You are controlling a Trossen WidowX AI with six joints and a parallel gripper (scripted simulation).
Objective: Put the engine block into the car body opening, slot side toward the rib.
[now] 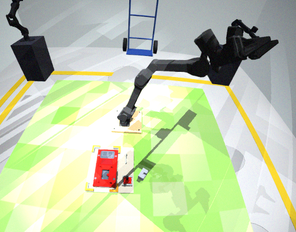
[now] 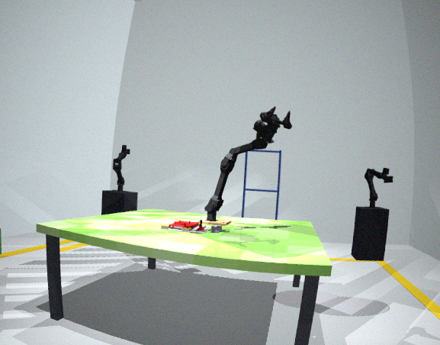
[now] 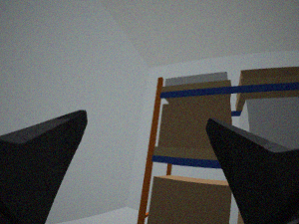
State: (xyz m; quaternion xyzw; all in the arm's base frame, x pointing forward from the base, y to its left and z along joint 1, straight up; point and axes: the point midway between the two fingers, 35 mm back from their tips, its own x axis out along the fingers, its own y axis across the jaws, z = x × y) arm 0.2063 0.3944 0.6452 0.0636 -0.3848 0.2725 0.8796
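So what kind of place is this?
Probably a robot workshop or training area: a robot arm is mounted on a green table, yellow lines mark the floor, and boxes sit on a tall shelf rack.

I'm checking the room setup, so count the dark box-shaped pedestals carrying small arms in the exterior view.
2: one behind the green table's left side, its lower part hidden; one beyond its right side.
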